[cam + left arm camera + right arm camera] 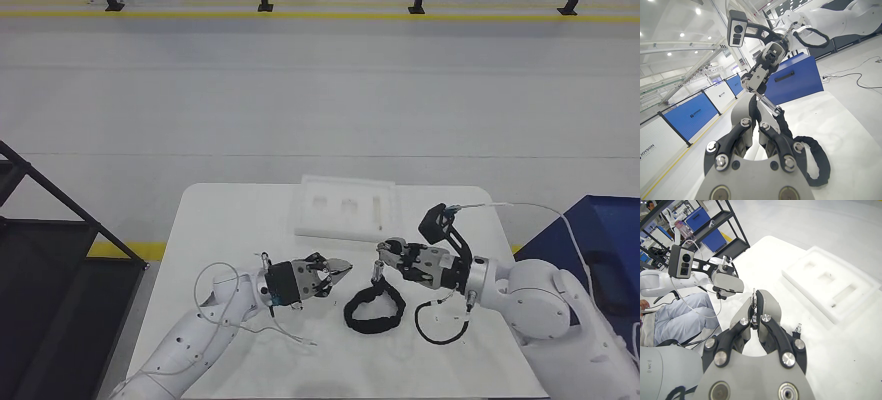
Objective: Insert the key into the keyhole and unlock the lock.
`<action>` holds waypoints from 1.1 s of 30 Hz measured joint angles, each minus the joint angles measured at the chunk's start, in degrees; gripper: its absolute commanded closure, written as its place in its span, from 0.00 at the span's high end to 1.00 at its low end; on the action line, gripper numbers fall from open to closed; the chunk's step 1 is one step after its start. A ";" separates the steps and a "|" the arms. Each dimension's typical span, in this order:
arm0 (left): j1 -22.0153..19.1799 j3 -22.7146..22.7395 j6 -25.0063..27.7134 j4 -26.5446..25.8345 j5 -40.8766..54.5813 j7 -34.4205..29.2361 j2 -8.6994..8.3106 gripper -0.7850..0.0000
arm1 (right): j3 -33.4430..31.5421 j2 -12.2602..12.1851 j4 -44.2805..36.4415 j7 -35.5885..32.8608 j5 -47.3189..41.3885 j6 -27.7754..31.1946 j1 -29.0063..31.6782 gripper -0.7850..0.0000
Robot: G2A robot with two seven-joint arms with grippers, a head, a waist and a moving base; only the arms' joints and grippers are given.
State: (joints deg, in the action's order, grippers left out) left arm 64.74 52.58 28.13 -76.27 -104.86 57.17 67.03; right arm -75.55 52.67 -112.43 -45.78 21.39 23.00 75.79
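Note:
A black cable lock [374,308] lies looped on the white table [230,220] between my two grippers. Its silver lock end [769,104] stands up from the loop, right beside my right gripper [384,252]. That gripper is shut on the small silver key [753,298], which is pinched between its pads near the tips. In the right wrist view the silver end [798,329] shows next to the gripper [754,295]; I cannot tell whether key and lock touch. My left gripper [338,268] hovers just left of the loop, pointing at the right gripper [753,90], shut with nothing in it.
A white foam tray [345,208] with cut-out pockets sits at the back of the table, behind both grippers. A black shelf rack [50,260] stands off the left edge and a blue cabinet [590,230] off the right. Bare tabletop lies on the far left.

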 measured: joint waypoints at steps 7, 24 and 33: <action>-0.45 -0.92 0.51 3.07 -2.02 -1.32 -0.12 0.00 | 1.43 0.03 2.66 -0.91 1.79 0.66 0.03 0.00; -3.14 1.73 10.39 4.12 0.84 -8.52 -1.25 1.00 | 6.48 0.72 12.33 -2.08 2.39 2.44 -3.59 1.00; -7.78 3.87 24.13 4.60 1.36 -13.61 -2.57 1.00 | 6.21 0.68 14.67 1.29 1.82 14.53 -5.97 1.00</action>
State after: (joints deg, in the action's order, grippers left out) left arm 56.96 56.45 52.27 -71.66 -103.50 43.56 64.46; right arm -69.35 53.35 -97.75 -44.50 23.21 37.53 69.82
